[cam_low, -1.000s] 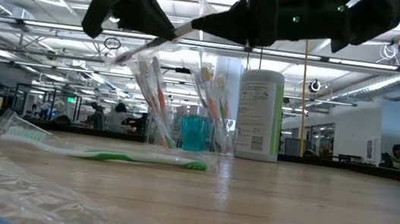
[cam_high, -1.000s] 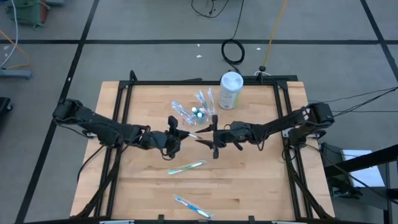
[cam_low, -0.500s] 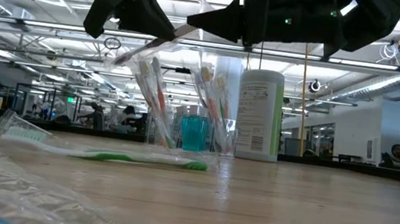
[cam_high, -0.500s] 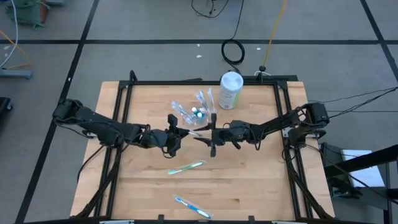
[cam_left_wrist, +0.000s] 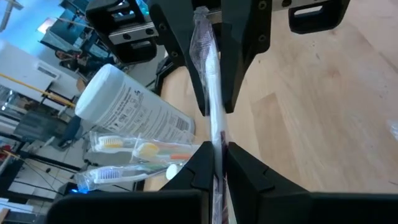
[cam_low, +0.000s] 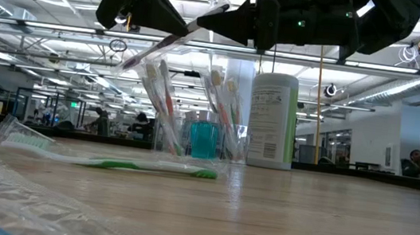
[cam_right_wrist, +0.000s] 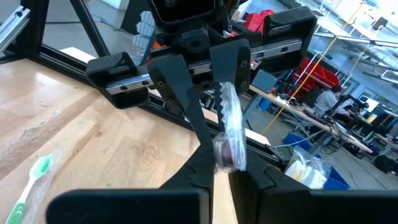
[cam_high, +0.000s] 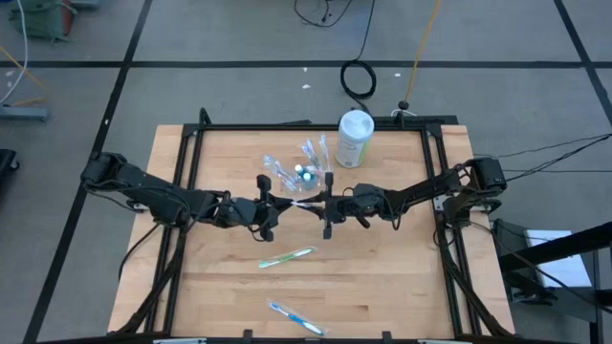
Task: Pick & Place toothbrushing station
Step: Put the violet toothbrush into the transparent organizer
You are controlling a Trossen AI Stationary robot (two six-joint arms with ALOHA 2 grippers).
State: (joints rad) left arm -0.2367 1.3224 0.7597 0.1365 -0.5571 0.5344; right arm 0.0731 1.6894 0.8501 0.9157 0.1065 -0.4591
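Wrapped brush [cam_high: 298, 204] held in the air just before the cup [cam_high: 302, 173], left hand [cam_high: 271, 204] and right hand [cam_high: 324, 204] both clamped on it. Advise releasing one end only, once the other grip proves firm.

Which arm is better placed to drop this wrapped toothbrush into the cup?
Probably the right: both pincers, left and right, pinch the toothbrush; the cup lies slightly nearer the right.
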